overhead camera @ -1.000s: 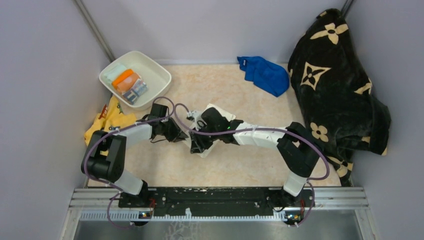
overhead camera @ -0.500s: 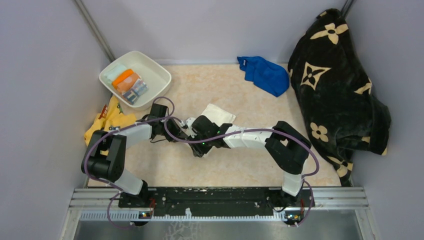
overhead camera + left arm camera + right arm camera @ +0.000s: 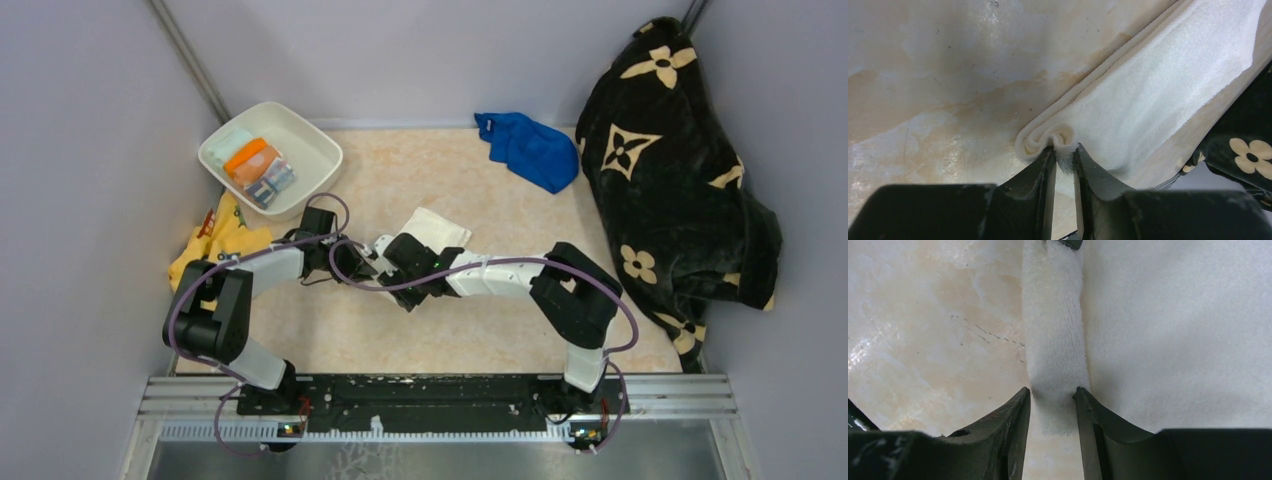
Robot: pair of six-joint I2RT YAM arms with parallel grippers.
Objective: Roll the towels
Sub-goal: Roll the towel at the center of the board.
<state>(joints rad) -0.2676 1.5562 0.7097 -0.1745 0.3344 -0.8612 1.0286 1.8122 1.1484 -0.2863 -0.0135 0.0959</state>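
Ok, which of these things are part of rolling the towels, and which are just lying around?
For the job: cream towel, partly rolled; blue towel at the back; printed towel in the white tub.
Just lying about: black flowered blanket; yellow cloth; white tub.

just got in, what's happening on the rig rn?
Both grippers are on the white towel: the left gripper pinches the end of its rolled edge, the right gripper is open around the roll further along. Only the edge is rolled; the rest lies flat. The blue towel lies crumpled at the far side, untouched.
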